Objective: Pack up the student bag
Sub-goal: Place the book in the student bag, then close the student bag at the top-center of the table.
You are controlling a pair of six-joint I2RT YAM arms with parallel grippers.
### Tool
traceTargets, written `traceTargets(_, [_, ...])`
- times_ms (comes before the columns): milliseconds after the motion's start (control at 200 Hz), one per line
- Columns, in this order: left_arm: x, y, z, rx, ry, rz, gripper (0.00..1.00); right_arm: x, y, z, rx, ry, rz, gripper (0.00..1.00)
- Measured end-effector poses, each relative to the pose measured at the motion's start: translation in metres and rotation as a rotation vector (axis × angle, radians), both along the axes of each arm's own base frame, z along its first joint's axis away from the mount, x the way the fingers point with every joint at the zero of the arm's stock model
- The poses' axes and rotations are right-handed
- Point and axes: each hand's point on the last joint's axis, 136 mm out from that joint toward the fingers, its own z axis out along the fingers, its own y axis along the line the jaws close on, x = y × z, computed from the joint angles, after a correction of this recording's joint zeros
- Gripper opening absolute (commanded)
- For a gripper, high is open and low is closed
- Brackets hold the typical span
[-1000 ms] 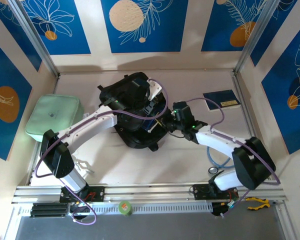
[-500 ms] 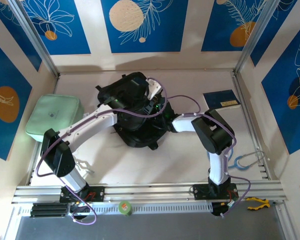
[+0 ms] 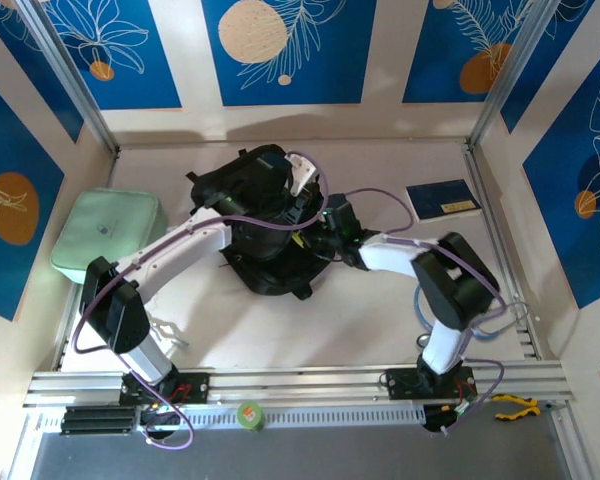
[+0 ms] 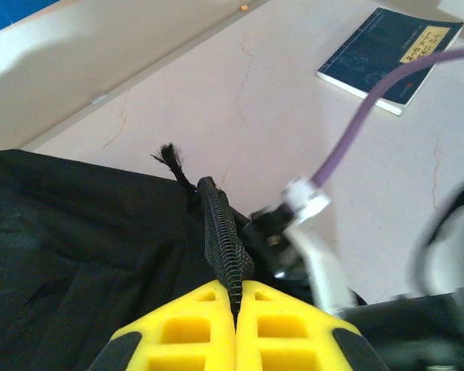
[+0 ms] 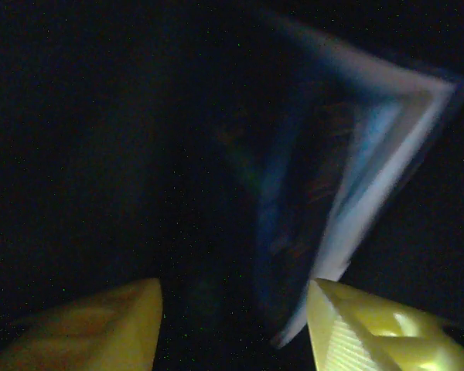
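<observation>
Two grippers are working at the black student bag (image 3: pixel 265 235), which is lying mid-table. The left gripper (image 4: pixel 236 301) is clamping its zipper edge (image 4: pixel 220 232) between closed fingers. The right gripper (image 5: pixel 232 309) is hanging inside the dark bag, fingers apart, facing a blurred blue book (image 5: pixel 332 193).

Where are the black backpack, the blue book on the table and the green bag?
Black backpack (image 3: pixel 275 272): top view, on its lower fabric.
Blue book (image 3: pixel 443 198): top view, middle of its cover.
Green bag (image 3: pixel 110 235): top view, middle of its top face.
</observation>
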Motion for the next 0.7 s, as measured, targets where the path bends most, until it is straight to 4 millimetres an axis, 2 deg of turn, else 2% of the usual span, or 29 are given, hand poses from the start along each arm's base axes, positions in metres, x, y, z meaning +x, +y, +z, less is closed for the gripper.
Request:
traceTargets(80, [-0.003,0.002,-0.004,-0.004,0.012,-0.001,0.0,-0.013,-0.014,0.025,0.029,-0.019,0.008,0.58])
traceTargets(150, [-0.007,0.003,-0.006,-0.011,0.019,-0.011,0.0,-0.026,-0.03,0.033,0.019,-0.018,0.006,0.59])
traceTargets(235, [-0.014,0.005,-0.01,-0.016,0.03,-0.024,0.0,-0.042,-0.053,0.029,-0.025,0.011,-0.01,0.6])
traceTargets(300, [-0.021,0.009,-0.015,-0.021,0.045,-0.032,0.0,-0.05,-0.073,0.024,-0.072,0.036,-0.031,0.66])
traceTargets(425, [-0.039,0.017,-0.033,-0.028,0.091,-0.047,0.0,-0.049,-0.128,0.021,-0.191,0.035,-0.132,0.74])
traceTargets(460, [-0.044,0.02,-0.037,-0.034,0.102,-0.049,0.12,-0.046,-0.144,0.021,-0.227,0.035,-0.16,0.75])
traceTargets(505, [-0.05,0.023,-0.041,-0.044,0.12,-0.047,0.37,-0.042,-0.161,0.021,-0.265,0.041,-0.188,0.78])
traceTargets(530, [-0.053,0.024,-0.043,-0.053,0.126,-0.046,0.46,-0.038,-0.171,0.021,-0.287,0.045,-0.203,0.79])
traceTargets(620, [-0.061,0.031,-0.045,-0.089,0.151,-0.021,0.69,-0.018,-0.199,0.023,-0.358,0.062,-0.231,0.85])
traceTargets(700, [-0.062,0.036,-0.041,-0.142,0.174,0.023,0.82,0.009,-0.22,0.029,-0.421,0.08,-0.231,0.88])
